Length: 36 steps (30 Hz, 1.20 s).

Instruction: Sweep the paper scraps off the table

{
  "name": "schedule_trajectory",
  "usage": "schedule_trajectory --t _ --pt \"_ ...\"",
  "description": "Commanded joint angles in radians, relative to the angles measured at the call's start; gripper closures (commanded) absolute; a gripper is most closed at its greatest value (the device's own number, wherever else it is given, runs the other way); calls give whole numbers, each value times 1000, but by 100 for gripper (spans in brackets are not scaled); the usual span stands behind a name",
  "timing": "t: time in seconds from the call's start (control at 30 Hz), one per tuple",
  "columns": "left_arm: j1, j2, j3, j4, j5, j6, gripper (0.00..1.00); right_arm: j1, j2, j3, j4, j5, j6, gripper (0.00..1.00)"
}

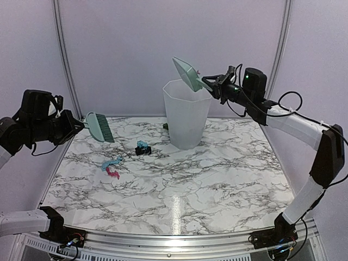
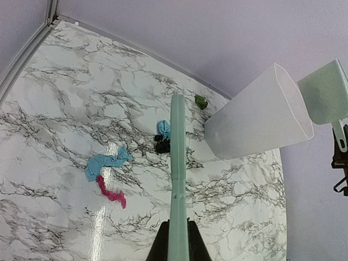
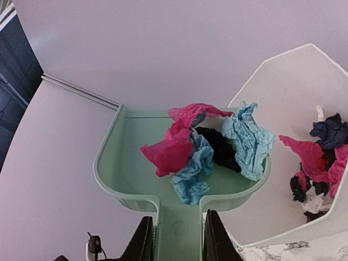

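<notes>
Several crumpled paper scraps (image 3: 196, 149), pink, light blue and black, lie heaped in a smooth mint-green plastic dustpan (image 3: 122, 174). The right tool (image 3: 176, 239) grips the dustpan by its flat handle and holds it tilted over the rim of a translucent white bin (image 1: 186, 117) with angular sides. Inside this bin are more wrinkled bits, pink, navy and white. On the glossy marble-patterned bench (image 1: 217, 185), left of the bin, lie a blue and pink pair (image 1: 111, 166) and a blue and black pair (image 1: 143, 147). The left tool (image 1: 81, 125) is closed on the handle of a mint-green brush (image 1: 100, 127), raised above the bench.
</notes>
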Motion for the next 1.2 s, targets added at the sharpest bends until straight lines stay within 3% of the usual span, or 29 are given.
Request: schedule_trajectory --t 0.0,0.47,0.93,1.17 --pt "4 13 5 -10 -17 2 100 -22 -5 -16 192 -67 202 100" --pt "3 100 64 7 -1 -24 100 -32 37 -125 505 -97 553 100" --pt "3 277 199 78 -1 -88 100 -31 7 -127 464 55 812 100" --pt "5 388 244 145 -3 -181 100 -31 67 -101 582 -76 899 100"
